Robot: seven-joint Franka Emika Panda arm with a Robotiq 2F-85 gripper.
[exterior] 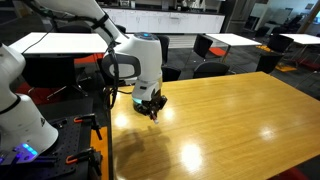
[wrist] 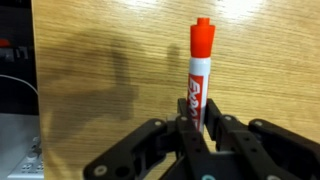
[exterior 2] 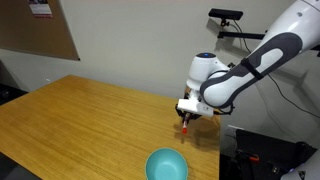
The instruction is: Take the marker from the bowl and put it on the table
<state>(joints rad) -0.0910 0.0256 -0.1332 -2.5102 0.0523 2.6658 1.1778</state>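
My gripper [wrist: 200,125] is shut on the marker [wrist: 198,75], a red-capped pen with a white and red barrel that sticks out from between the fingers, cap end away from me. In an exterior view the gripper [exterior 2: 189,113] holds the marker [exterior 2: 186,124] pointing down, just above the honey-yellow table [exterior 2: 90,120]. The teal-blue bowl [exterior 2: 167,165] sits on the table near the front edge, below and apart from the gripper. In an exterior view the gripper [exterior: 152,105] hangs over the table near its left edge; the bowl is out of view there.
The table edge lies close to my gripper in the wrist view [wrist: 33,90], with dark equipment beyond it. White-topped tables [exterior: 60,42] and black chairs [exterior: 210,46] stand behind. A wall with a corkboard [exterior 2: 40,35] backs the table.
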